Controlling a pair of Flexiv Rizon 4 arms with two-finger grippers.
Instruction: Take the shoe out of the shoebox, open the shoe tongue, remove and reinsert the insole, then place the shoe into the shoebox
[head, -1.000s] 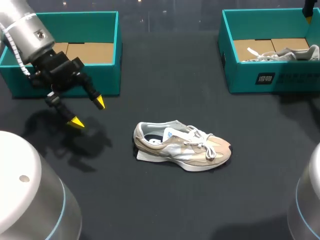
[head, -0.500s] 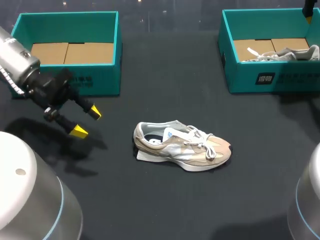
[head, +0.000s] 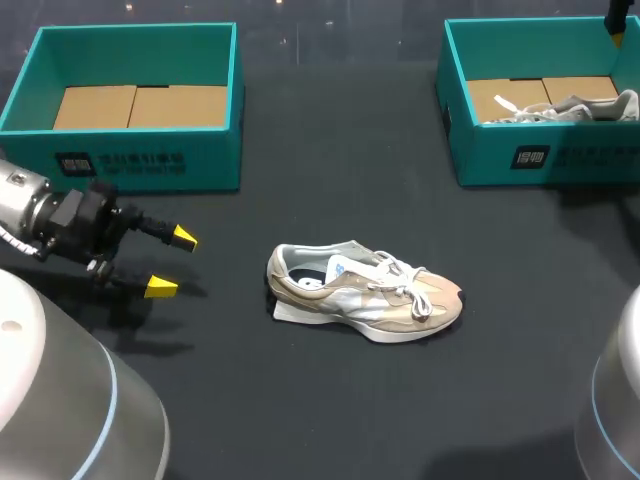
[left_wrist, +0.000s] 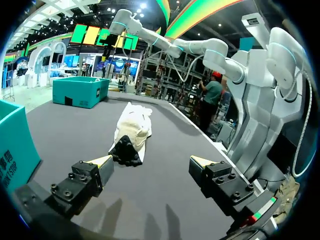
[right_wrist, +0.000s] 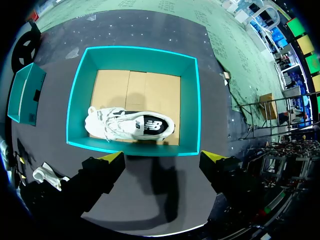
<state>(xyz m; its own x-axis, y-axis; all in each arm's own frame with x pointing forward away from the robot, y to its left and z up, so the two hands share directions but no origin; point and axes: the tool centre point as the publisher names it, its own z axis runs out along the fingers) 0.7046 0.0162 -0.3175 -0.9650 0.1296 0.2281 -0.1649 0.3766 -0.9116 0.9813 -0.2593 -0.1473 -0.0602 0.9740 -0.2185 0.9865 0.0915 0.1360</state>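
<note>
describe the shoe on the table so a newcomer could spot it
On the black table, open teal cardboard shoeboxes stand at the far corners: the left shoebox and the right shoebox. Between and nearer than them lies a beige and white lace-up sneaker, on its sole. Unlike the white sneaker inside the right shoebox, it sits on bare tabletop.

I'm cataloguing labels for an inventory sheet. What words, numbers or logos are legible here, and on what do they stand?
Left shoebox, front wall: white mark and row of characters, too small to read.
Right shoebox, front wall: similar print, too blurred to read.
Boxed shoe: white emblem on its side, no legible words.
Shoe on the table: blue insole mark, unreadable.
</note>
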